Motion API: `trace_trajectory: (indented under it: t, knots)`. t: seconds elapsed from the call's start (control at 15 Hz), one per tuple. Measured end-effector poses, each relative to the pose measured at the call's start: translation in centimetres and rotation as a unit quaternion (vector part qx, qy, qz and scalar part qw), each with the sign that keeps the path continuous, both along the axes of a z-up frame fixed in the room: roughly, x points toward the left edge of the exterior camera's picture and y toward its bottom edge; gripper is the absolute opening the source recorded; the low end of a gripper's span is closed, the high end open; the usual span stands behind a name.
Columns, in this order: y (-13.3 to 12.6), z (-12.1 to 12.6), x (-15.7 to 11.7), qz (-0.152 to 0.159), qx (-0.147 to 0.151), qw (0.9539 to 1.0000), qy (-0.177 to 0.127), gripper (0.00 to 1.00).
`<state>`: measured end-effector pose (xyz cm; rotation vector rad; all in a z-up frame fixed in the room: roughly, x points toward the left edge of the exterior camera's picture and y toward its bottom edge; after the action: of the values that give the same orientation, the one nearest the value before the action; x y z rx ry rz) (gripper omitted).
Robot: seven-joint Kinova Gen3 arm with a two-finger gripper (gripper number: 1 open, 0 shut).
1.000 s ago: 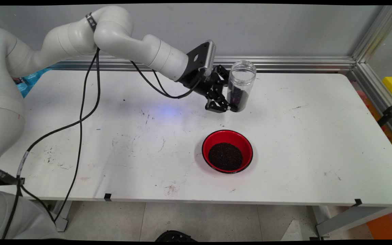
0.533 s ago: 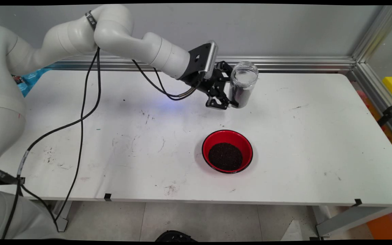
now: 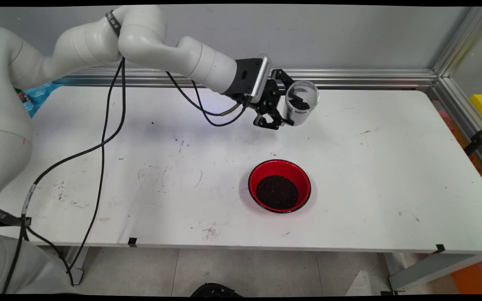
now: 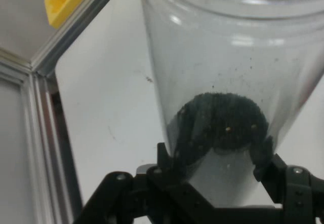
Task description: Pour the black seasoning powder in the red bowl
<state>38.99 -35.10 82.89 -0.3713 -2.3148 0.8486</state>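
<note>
Clamped around a clear plastic jar (image 3: 301,103), the black hand (image 3: 285,110) sits at the end of the white arm (image 3: 174,50), which reaches in from the upper left and stretches nearly level over the far part of the white counter (image 3: 391,175). Its wrist is rolled so the jar is tipped, with its open mouth turned toward the camera in the main view. Dark granules (image 4: 223,125) lie heaped in the lower part of the jar, seen through its wall in the hand view, where the two fingers (image 4: 169,158) press against either side of it. Held above the counter, the jar hangs beyond a red bowl (image 3: 279,185), which stands on the counter nearer the camera, well apart from the hand, with a mound of the same dark granules inside. Black cables (image 3: 103,138) droop from the arm.
</note>
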Motion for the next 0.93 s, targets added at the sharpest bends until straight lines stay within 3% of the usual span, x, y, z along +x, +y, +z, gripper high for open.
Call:
trace_trajectory:
  t: [0.4,0.93]
  knots:
    - [0.12,-0.27,-0.21,-0.035,-0.078,0.995,-0.051,0.0]
    - [0.56,-0.57,-0.11,-0.058,-0.126,0.9868,-0.083,0.0]
